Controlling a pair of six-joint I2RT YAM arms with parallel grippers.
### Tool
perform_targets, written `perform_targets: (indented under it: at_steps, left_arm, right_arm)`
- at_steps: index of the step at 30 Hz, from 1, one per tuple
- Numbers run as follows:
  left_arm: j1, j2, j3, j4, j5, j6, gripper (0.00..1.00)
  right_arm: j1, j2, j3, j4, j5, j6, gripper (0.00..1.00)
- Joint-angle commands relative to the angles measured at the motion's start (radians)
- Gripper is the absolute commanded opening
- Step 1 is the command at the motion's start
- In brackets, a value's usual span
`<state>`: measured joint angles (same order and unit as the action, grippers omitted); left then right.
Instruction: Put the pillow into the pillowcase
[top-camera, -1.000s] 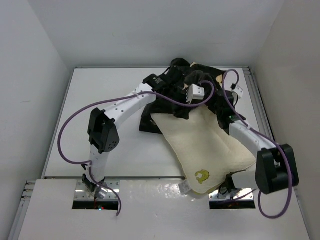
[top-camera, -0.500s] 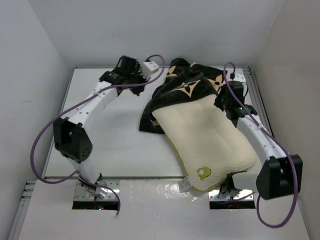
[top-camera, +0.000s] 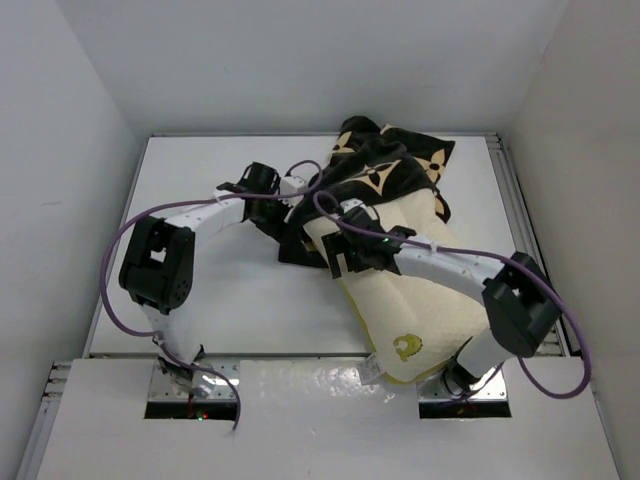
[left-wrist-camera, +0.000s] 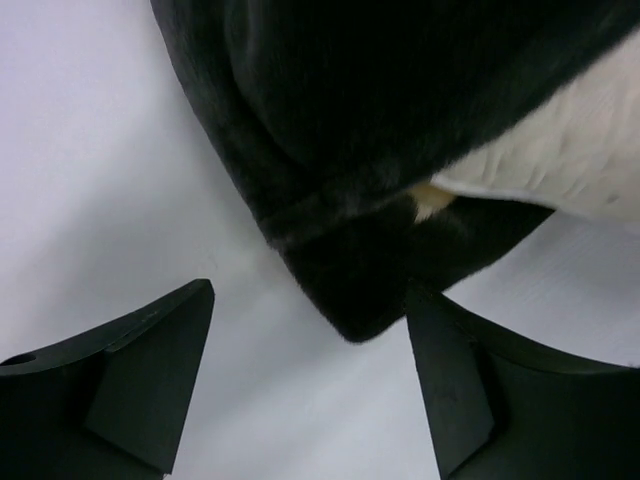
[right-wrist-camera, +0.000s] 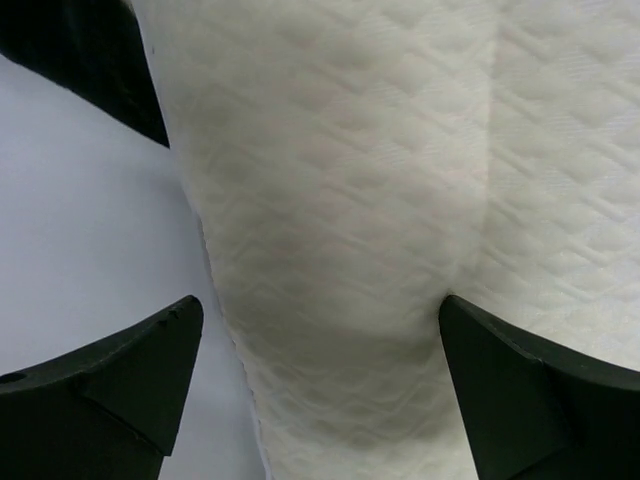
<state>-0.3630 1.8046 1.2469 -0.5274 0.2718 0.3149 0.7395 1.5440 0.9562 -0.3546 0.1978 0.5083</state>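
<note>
Top external view: the pillow (top-camera: 425, 300) lies slantwise on the counter (top-camera: 200, 290), right of centre; its near end, with the yellow-green logo (top-camera: 405, 349), reaches the counter's near edge; its far end sits inside the pillowcase (top-camera: 385, 165), which is bunched at the far side and covers only that far part; a black corner of the case spreads onto the counter at the pillow's left. Left arm curves in from the left to that corner; right arm reaches across the pillow to its left edge.

Left wrist view: the left jaws stand apart, both fingers (left-wrist-camera: 140, 370) clear of the cloth; the case's black corner hangs between them, with cream pillow showing at its mouth.

Right wrist view: the right jaws stand apart over the quilted pillow edge, the fingers (right-wrist-camera: 520, 390) either side of it; whether they touch it I cannot tell.
</note>
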Motion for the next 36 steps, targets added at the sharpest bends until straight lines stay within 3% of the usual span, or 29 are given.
perform_targets:
  at_steps: [1, 4, 7, 8, 9, 10, 11, 12, 15, 16, 23, 27, 32, 36]
  left_arm:
    - [0.004, -0.013, -0.018, 0.13, 0.07, -0.028, 0.76]
    - [-0.007, 0.002, -0.059, 0.187, 0.15, -0.054, 0.74]
    - [-0.01, 0.077, -0.049, 0.207, 0.188, -0.094, 0.66]
    - [-0.008, 0.103, -0.034, 0.172, 0.199, -0.097, 0.49]
    - [-0.01, 0.123, -0.005, 0.155, 0.205, -0.094, 0.42]
    - [-0.008, 0.16, 0.005, 0.139, 0.205, -0.089, 0.34]
    - [-0.007, 0.173, 0.011, 0.12, 0.204, -0.082, 0.2]
    - [-0.008, 0.18, 0.019, 0.115, 0.198, -0.062, 0.05]
    - [0.001, 0.158, 0.04, 0.09, 0.225, -0.062, 0.0]
    - [0.006, 0.121, 0.052, 0.078, 0.265, -0.06, 0.0]
    - [-0.037, -0.132, 0.236, -0.037, 0.27, 0.048, 0.0]
    - [-0.126, -0.151, 0.342, -0.196, 0.181, 0.228, 0.0]
    - [-0.229, -0.156, 0.312, -0.281, 0.122, 0.321, 0.0]
    - [-0.277, -0.171, 0.299, -0.325, 0.153, 0.386, 0.0]
  right_arm:
    - [0.067, 0.034, 0.069, -0.058, 0.106, 0.021, 0.99]
    - [0.083, 0.083, 0.046, -0.044, 0.126, 0.053, 0.99]
    - [0.08, 0.146, 0.049, -0.032, 0.115, 0.101, 0.96]
    - [0.078, 0.162, 0.056, -0.043, 0.117, 0.126, 0.92]
    - [0.075, 0.183, 0.07, -0.044, 0.126, 0.14, 0.87]
    - [0.074, 0.189, 0.076, -0.046, 0.135, 0.153, 0.76]
    - [0.072, 0.192, 0.079, -0.044, 0.141, 0.179, 0.68]
    - [0.066, 0.194, 0.084, -0.031, 0.144, 0.203, 0.47]
    - [0.022, 0.165, 0.072, 0.017, 0.088, 0.243, 0.07]
    - [0.006, 0.151, 0.064, 0.067, 0.021, 0.271, 0.0]
    - [-0.116, -0.059, -0.004, 0.392, -0.133, 0.432, 0.0]
    - [-0.143, -0.104, 0.096, 0.437, -0.045, 0.493, 0.0]
    - [-0.175, -0.111, 0.145, 0.468, 0.093, 0.593, 0.0]
    - [-0.21, -0.096, 0.147, 0.462, 0.176, 0.68, 0.0]
